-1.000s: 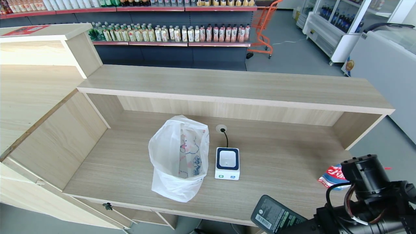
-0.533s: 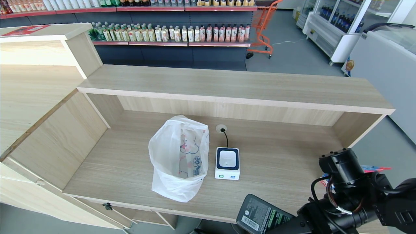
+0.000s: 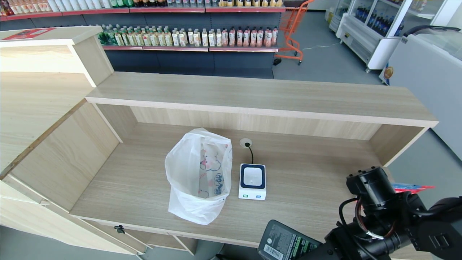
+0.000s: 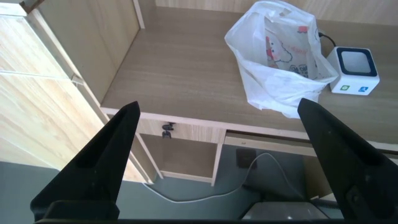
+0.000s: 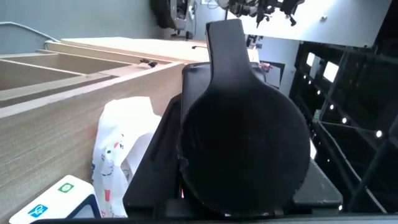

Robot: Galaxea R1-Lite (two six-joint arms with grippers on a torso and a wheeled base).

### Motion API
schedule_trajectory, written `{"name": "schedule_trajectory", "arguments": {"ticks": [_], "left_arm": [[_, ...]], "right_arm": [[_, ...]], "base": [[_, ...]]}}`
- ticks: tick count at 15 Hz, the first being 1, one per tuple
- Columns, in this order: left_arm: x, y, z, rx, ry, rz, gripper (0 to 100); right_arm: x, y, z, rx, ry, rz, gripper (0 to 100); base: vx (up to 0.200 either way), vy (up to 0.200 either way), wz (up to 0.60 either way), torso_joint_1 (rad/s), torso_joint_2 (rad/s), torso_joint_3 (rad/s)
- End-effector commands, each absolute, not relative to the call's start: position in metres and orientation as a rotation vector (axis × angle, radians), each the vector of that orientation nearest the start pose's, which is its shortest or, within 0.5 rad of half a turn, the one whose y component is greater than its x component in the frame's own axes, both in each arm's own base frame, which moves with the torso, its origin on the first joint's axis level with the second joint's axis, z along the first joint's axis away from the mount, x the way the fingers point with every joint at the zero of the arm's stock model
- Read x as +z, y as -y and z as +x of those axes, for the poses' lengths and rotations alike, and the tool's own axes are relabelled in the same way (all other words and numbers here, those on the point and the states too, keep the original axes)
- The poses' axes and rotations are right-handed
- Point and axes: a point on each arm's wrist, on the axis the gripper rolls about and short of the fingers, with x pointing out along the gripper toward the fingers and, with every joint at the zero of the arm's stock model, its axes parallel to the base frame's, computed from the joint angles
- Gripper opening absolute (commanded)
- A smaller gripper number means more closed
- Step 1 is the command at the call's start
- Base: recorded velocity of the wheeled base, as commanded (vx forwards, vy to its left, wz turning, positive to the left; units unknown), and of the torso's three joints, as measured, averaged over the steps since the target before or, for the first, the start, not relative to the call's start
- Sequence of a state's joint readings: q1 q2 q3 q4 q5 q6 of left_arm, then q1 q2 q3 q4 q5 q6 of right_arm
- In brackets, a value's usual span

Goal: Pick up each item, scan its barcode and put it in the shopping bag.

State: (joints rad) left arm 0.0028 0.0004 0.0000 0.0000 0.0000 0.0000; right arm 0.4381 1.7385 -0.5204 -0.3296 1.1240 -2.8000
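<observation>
A white plastic shopping bag (image 3: 198, 177) stands open on the wooden counter (image 3: 310, 180), with a cartoon print on it. Just right of it sits the white scanner (image 3: 252, 180), its dark-framed window facing up. My right gripper (image 3: 319, 249) is at the counter's near edge, right of the scanner, shut on a dark flat pack (image 3: 285, 243) whose barcode label faces up. A red, white and blue snack bag (image 3: 411, 187) lies at the counter's right end, mostly hidden behind my right arm. My left gripper (image 4: 227, 168) hangs open off the counter's front-left, away from the shopping bag (image 4: 280, 62).
A raised shelf (image 3: 252, 94) runs along the back of the counter, and side walls close it left and right. The scanner's cable (image 3: 250, 151) runs to a hole behind it. A drawer front (image 4: 186, 143) sits under the counter edge. Store shelves and freezers stand beyond.
My right arm has carried the dark pack to the left along the counter's near edge. The arm now covers more of the snack bag. Bag and scanner have not moved.
</observation>
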Motion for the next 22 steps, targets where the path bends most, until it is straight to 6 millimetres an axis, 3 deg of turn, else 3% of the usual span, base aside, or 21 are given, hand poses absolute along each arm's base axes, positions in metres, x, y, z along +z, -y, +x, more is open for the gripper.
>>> {"name": "schedule_trajectory", "arguments": {"ticks": [1,4,8,11,13,14,16,17,20,22], "left_arm": [[0.075,0.0,-0.023,0.003,0.0,0.0,100],[0.075,0.0,-0.023,0.003,0.0,0.0,100],[0.075,0.0,-0.023,0.003,0.0,0.0,100],[0.075,0.0,-0.023,0.003,0.0,0.0,100],[0.075,0.0,-0.023,0.003,0.0,0.0,100],[0.075,0.0,-0.023,0.003,0.0,0.0,100],[0.075,0.0,-0.023,0.003,0.0,0.0,100],[0.075,0.0,-0.023,0.003,0.0,0.0,100],[0.075,0.0,-0.023,0.003,0.0,0.0,100],[0.075,0.0,-0.023,0.003,0.0,0.0,100]], "right_arm": [[0.089,-0.116,0.204,1.366,1.527,-1.664,0],[0.099,-0.102,0.199,1.367,1.397,-1.641,0],[0.157,-0.073,0.175,1.27,1.052,-1.491,0],[0.202,-0.038,0.135,1.004,0.869,-1.51,0],[0.199,-0.037,0.123,1.033,0.776,-1.407,0],[0.192,-0.04,0.121,1.113,0.671,-1.266,0],[0.196,-0.04,0.128,1.14,0.512,-1.069,0],[0.205,-0.039,0.133,1.132,0.384,-0.885,0],[0.224,-0.029,0.148,0.943,-0.04,-0.271,0],[0.226,-0.027,0.157,0.757,-0.228,0.076,0]], "base": [[0.0,0.0,0.0,0.0,0.0,0.0],[0.0,0.0,0.0,0.0,0.0,0.0],[0.0,0.0,0.0,0.0,0.0,0.0],[0.0,0.0,0.0,0.0,0.0,0.0],[0.0,0.0,0.0,0.0,0.0,0.0],[0.0,0.0,0.0,0.0,0.0,0.0],[0.0,0.0,0.0,0.0,0.0,0.0],[0.0,0.0,0.0,0.0,0.0,0.0],[0.0,0.0,0.0,0.0,0.0,0.0],[0.0,0.0,0.0,0.0,0.0,0.0]]}}
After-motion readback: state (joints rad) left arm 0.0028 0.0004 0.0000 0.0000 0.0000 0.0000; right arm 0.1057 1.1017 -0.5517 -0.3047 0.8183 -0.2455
